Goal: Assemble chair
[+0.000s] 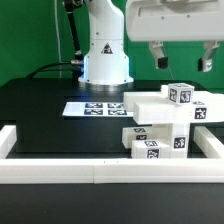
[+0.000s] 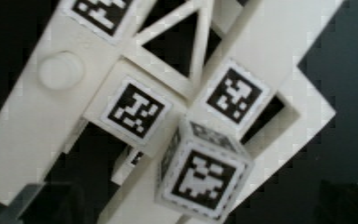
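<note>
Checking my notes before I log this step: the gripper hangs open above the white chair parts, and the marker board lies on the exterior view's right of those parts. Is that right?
One detail is off. The marker board lies on the exterior view's left of the chair parts, not the right. The exterior view shows it. The rest holds: the gripper hangs open above those parts.

The chair parts point(image 1: 165, 125) are seen to be white, each marked with square black-and-white marker tags point(image 2: 201, 176). The marker board point(image 1: 95, 107) is white, printed with black tags. The table surface point(image 1: 45, 115) is black. The border rail point(image 1: 60, 172) is white. The robot base point(image 1: 105, 55) is white.
</note>
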`<state>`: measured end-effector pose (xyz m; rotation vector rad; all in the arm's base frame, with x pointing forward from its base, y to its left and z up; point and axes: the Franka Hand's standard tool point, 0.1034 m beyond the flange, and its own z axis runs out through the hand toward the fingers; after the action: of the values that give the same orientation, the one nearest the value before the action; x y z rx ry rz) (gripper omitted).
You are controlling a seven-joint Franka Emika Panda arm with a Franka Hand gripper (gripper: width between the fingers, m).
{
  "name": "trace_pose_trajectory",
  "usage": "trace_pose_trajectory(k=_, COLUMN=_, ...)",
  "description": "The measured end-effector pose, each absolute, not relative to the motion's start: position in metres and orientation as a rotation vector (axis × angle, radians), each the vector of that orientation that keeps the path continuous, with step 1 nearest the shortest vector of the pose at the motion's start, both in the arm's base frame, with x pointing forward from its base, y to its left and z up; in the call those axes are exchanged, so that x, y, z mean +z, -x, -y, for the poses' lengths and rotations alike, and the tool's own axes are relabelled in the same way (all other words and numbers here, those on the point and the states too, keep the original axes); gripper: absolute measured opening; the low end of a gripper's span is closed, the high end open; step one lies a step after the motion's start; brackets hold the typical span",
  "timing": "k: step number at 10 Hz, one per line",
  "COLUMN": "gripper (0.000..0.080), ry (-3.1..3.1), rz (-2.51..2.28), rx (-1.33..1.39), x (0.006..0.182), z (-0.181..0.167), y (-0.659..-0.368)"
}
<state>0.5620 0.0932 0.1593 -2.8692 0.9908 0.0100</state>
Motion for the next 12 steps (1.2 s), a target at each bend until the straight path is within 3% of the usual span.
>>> trace_pose_trajectory(k=2, gripper=0.0649, ry=2.918, rz=-0.720, rx=-0.001, x=0.160, z=-0.085, y=-0.547)
trace_pose_trajectory(k=7, gripper=0.0649, ry=2.905, rz=-0.733, rx=-0.045, x=0.161, z=-0.084, y=-0.537)
trace_pose_trajectory(k=9, gripper=0.0649, ry=2.958, rz=-0.447, rx=-0.116, x=0.162, z=-0.085, y=-0.522)
trace_pose_trajectory(k=12, gripper=0.0649, ry=2.989, rz=-0.111, rx=-0.187, x=0.148, z=-0.087, y=-0.491)
